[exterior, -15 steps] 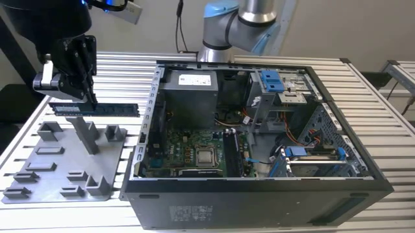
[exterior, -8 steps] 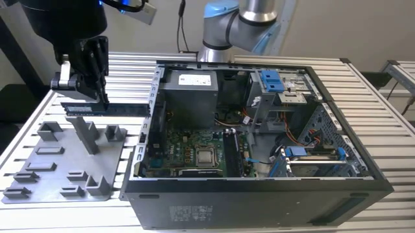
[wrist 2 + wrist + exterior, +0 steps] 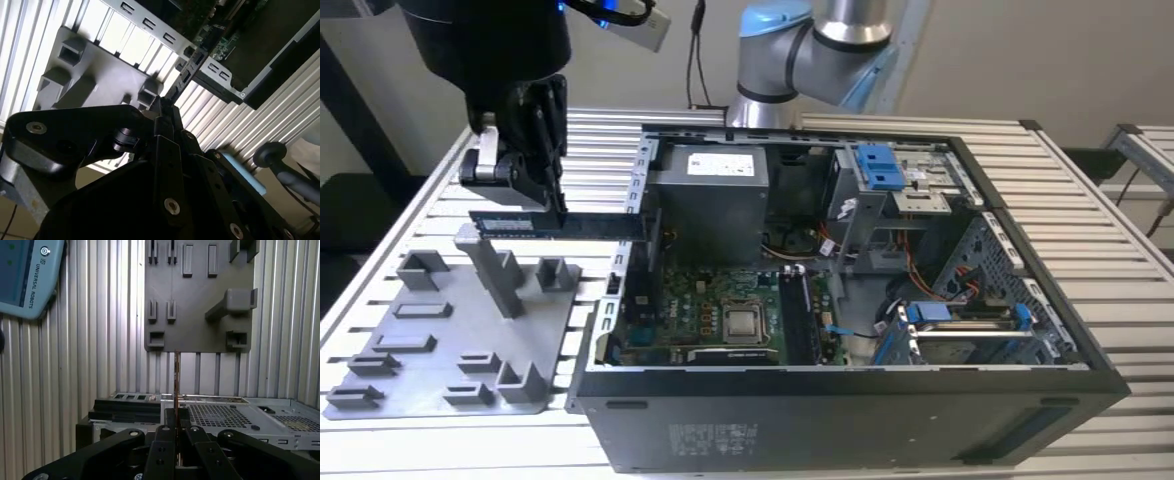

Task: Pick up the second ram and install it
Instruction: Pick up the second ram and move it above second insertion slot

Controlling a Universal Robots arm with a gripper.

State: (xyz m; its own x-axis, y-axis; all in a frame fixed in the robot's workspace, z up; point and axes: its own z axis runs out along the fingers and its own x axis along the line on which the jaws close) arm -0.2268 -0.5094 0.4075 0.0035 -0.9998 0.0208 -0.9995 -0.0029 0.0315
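Note:
My gripper (image 3: 534, 205) hangs over the gap between the grey tray (image 3: 440, 345) and the open computer case (image 3: 854, 400). It is shut on the second ram (image 3: 580, 226), a slim dark stick held level, with its far end reaching the case's left wall. In the first wrist view the second ram (image 3: 176, 385) is a thin upright strip rising from my closed gripper (image 3: 176, 432). In the second wrist view the second ram (image 3: 180, 82) points away from my gripper (image 3: 165, 112) toward the case edge. The motherboard (image 3: 707, 300) lies in the case floor, with dark memory slots (image 3: 797, 315) beside the square CPU (image 3: 744, 322).
The tray (image 3: 200, 300) carries several upright grey blocks and a tall post (image 3: 496, 270). The case holds a power supply (image 3: 710, 200), blue drive brackets (image 3: 881, 165) and cables. The arm's base (image 3: 781, 80) stands behind the case on a slatted metal table (image 3: 1094, 230).

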